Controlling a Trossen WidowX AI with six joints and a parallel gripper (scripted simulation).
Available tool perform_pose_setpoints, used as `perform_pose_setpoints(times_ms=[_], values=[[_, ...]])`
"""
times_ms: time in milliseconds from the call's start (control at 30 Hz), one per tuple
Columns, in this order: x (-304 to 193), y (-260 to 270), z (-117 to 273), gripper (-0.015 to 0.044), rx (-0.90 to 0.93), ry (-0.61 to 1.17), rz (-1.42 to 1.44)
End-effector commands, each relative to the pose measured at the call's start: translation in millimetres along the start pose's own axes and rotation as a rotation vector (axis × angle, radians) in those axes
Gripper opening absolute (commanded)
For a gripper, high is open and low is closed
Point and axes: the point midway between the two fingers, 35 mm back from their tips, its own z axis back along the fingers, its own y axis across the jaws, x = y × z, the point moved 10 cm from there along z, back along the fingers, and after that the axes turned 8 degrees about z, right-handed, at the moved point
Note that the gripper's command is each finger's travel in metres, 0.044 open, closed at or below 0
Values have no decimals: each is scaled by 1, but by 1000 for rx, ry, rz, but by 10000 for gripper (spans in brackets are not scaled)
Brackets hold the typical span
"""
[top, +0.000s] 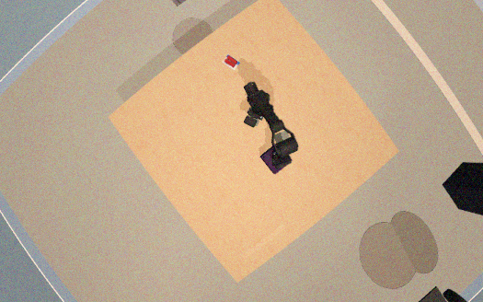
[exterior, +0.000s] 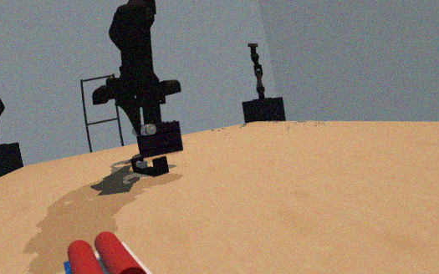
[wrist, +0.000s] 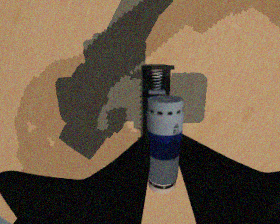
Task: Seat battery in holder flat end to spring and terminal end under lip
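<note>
At center frame, the gripper [wrist: 165, 163] is clamping the blue-and-white battery [wrist: 165, 145], hanging above the dark holder [wrist: 157, 80] on the tan table [wrist: 244, 83].

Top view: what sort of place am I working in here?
Likely a robot test cell: one arm on a square tan table, camera stands around it, bare grey walls. The gripper holds the battery above the holder.

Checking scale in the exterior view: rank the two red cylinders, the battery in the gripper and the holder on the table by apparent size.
1. Red cylinders, though they are nearest the camera, which inflates them.
2. Holder.
3. Battery, shut in the gripper, partly hidden, so its rank below the holder is tentative.
</note>
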Motion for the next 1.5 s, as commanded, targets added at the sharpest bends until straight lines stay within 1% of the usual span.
perform_pose_setpoints(times_ms=[0, 600, 800, 1467], values=[[3, 2, 0, 65, 0, 0, -25], [20, -2, -42, 65, 40, 247, -16], [22, -3, -45, 65, 44, 268, -16], [44, -5, -64, 65, 65, 434, -20]])
